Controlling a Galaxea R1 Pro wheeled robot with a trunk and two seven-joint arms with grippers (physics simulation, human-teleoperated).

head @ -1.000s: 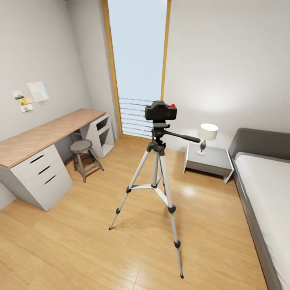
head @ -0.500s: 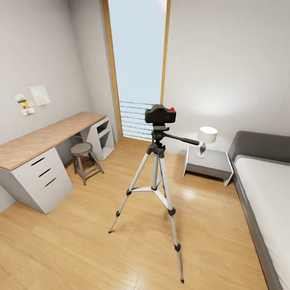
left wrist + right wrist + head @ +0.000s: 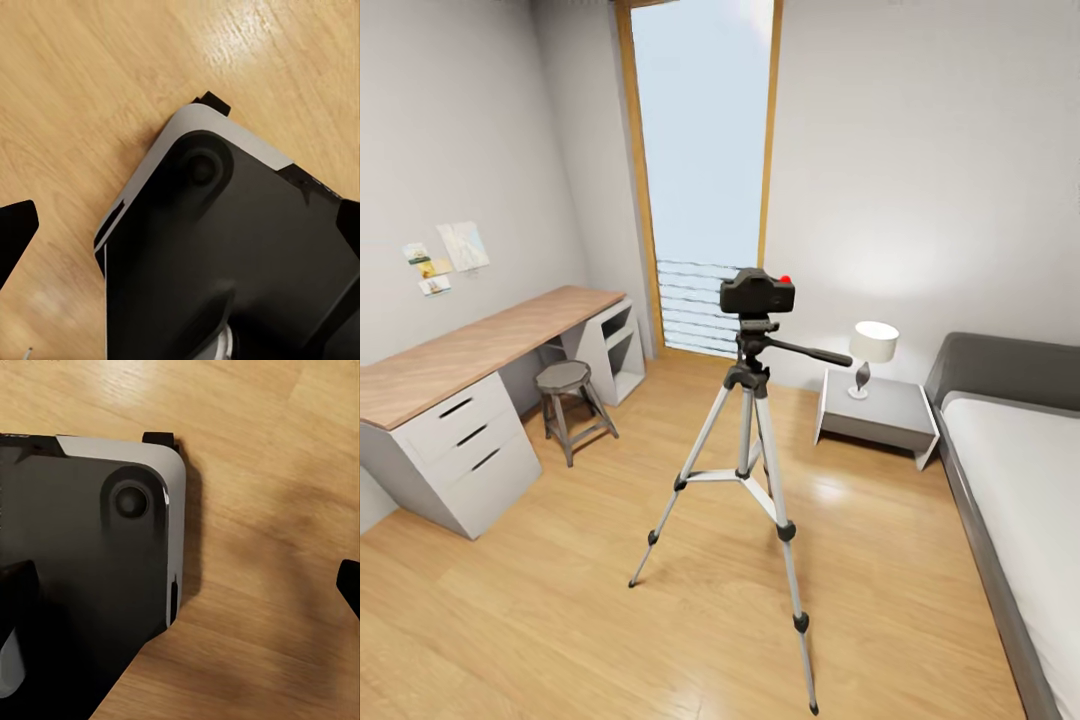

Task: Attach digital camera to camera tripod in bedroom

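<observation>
One digital camera [image 3: 757, 292] sits atop the camera tripod [image 3: 748, 470] mid-floor [image 3: 540, 620], well apart from both arms. Each wrist view shows dark jaw tips spread wide over the robot's base [image 3: 225, 255], holding nothing.

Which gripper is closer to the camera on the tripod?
Cannot tell. Left gripper and right gripper both point down at the robot's base and floor, nowhere near the digital camera.
</observation>
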